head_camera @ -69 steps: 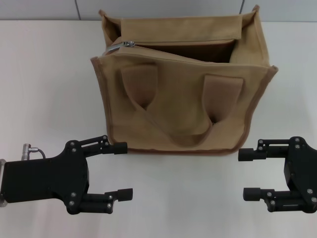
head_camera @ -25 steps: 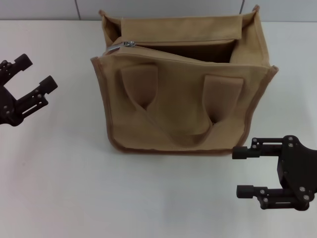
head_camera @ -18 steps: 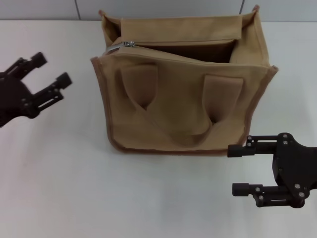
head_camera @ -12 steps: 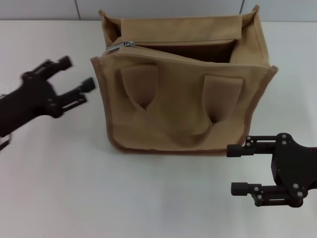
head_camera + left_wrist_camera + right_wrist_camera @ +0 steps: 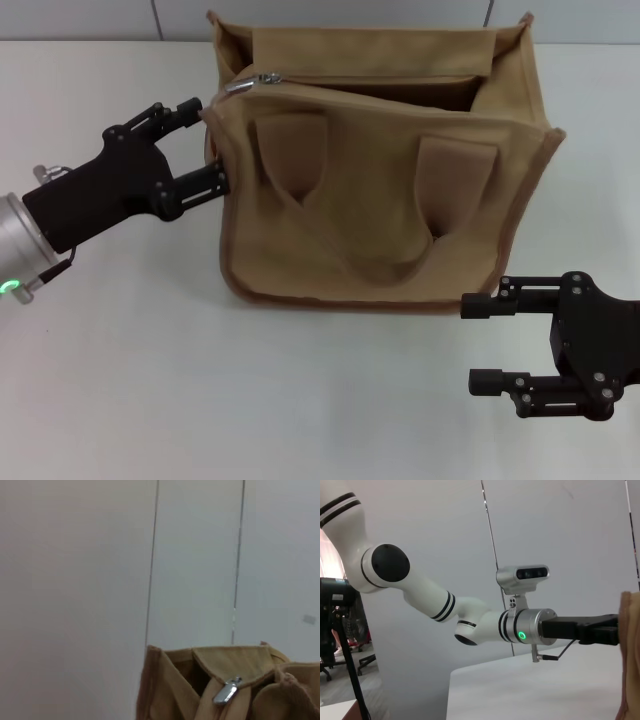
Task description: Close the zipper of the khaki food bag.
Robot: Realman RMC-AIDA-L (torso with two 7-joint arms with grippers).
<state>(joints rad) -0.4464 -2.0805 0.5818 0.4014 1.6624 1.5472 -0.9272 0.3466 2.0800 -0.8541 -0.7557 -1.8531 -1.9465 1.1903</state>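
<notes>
White tabletop [image 5: 120,380] below, pale panelled wall [image 5: 75,580] behind. Standing upright toward the back middle: khaki food bag [image 5: 380,170], mouth gaping, zipper [image 5: 350,88] undone along nearly the whole top, small silver pull [image 5: 262,80] parked at the bag's left end and lying loose on the tape, seen again close up from the left wrist [image 5: 227,691].

Left gripper [image 5: 200,145] at the bag's left end wall, fingers spread wide with nothing between them, lower fingertip apparently touching the canvas, though contact hard to confirm from this angle. Sitting below the pull rather than level with it. Right gripper [image 5: 482,342] low near the bag's front right corner, just clear of the cloth, fingers likewise parted and empty.

Judged step: reaching for the pull. To do it well, lift and ease in over the top corner, line the fingertips up either side of the metal tab, and pinch the tab itself rather than the tape or piping. Then draw straight along the zipper line toward the bag's right end, low and level, not upward, lest the light bag tip or slide. Worth bracing the right end with the other gripper, and keeping clear of the looped handle [image 5: 290,150] on the front.
</notes>
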